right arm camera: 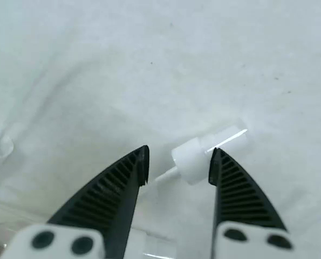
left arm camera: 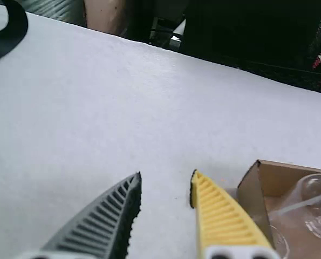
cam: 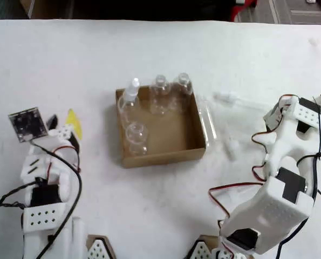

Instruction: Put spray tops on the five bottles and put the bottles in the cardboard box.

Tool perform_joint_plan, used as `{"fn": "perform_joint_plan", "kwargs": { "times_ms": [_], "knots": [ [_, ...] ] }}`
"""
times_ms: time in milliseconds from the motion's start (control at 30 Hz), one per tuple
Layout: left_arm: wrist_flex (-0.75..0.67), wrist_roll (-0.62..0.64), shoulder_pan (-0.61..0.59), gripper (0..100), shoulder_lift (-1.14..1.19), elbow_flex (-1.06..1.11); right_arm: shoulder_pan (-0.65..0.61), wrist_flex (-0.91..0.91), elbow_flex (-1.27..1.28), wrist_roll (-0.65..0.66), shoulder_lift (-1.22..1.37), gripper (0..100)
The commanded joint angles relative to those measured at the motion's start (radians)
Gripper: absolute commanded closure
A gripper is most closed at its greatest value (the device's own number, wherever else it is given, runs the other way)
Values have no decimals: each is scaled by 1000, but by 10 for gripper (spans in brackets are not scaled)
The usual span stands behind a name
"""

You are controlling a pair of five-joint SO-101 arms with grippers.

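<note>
white spray top (right arm camera: 200, 156) lies flat, long axis crosswise before the open, empty right jaws, left jaws likewise open.

The cardboard box (cam: 165, 156) is sitting mid-worktop (cam: 149, 48). In it, a spray-topped bottle (cam: 129, 100) is standing in the back-left corner, two bottles (cam: 159, 93) beside it along the back wall, and another bottle (cam: 136, 136) front-left. A fifth bottle (cam: 207, 123) is lying just right of the box, with a loose spray top (cam: 231, 99) lying farther right.
</note>
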Motion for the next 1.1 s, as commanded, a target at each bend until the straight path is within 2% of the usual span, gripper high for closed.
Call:
{"fn": "perform_joint_plan", "kwargs": {
  "times_ms": [0,433,1067],
  "knots": [
    [-17,-87,-76,861,-13,-6,22,62,-31,0,5,828],
    [-17,-127,-35,862,-16,58,54,174,-61,-5,-4,828],
    [-20,-127,-35,862,-18,72,174,5,-74,-5,148,834]
  ]
}}
